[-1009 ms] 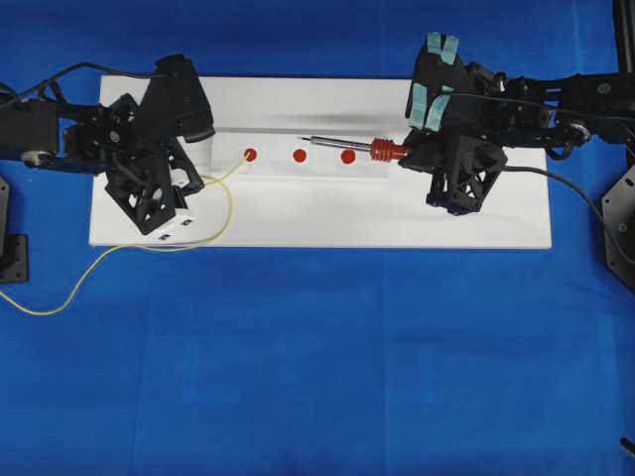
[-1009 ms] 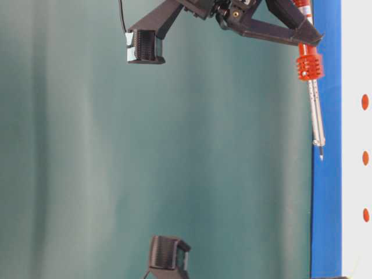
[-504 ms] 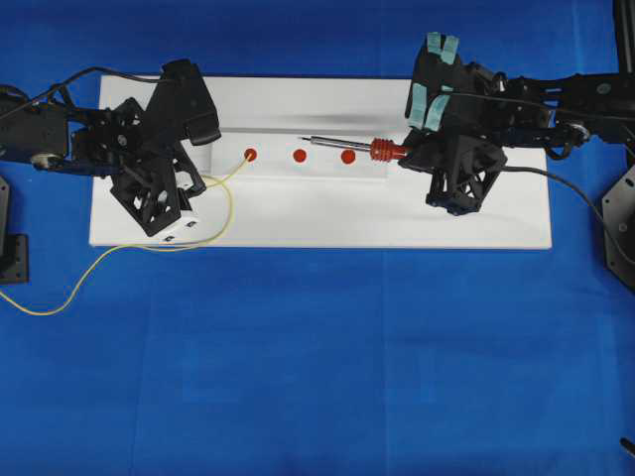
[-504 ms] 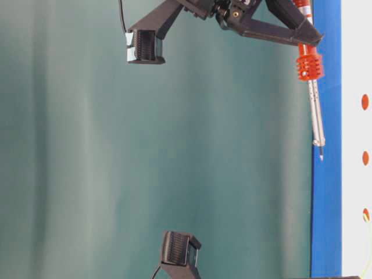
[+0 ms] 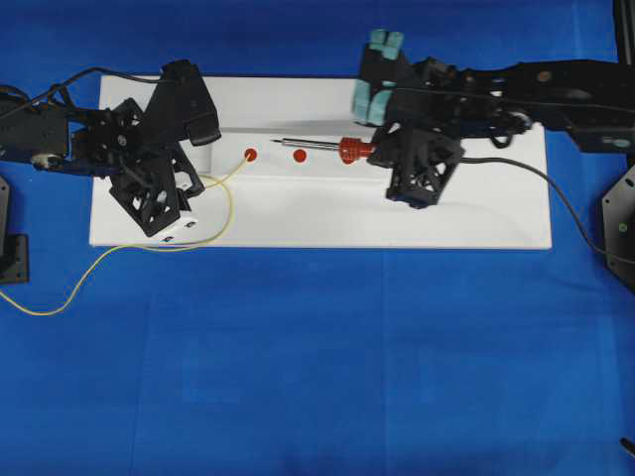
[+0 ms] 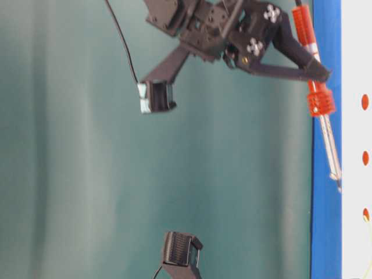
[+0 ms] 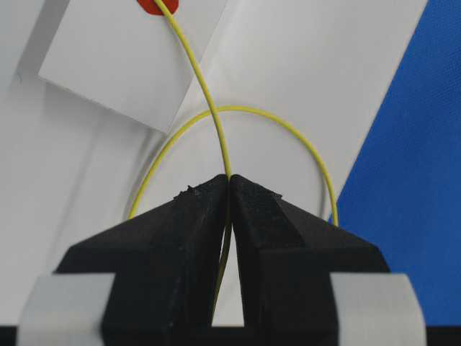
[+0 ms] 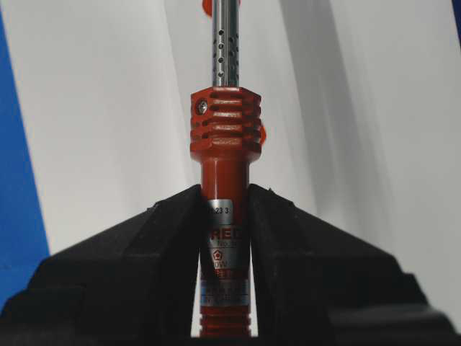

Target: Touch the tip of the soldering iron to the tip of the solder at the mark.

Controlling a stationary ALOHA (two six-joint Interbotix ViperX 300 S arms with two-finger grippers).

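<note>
Solder (image 5: 226, 193), a thin yellow wire, is pinched in the left claw (image 7: 229, 180), its end at the left red mark (image 5: 250, 155). The right claw (image 8: 225, 209) clamps the soldering iron (image 5: 327, 147); its tip (image 5: 278, 141) is near. Overreaching could knock the wire aside.

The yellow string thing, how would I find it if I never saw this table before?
Look at the white board on the blue table and go to its left end, where the left gripper is shut on the solder. It loops there and trails off onto the blue cloth. It is yellow and hair-thin, unlike the thicker black cord on the right.
</note>
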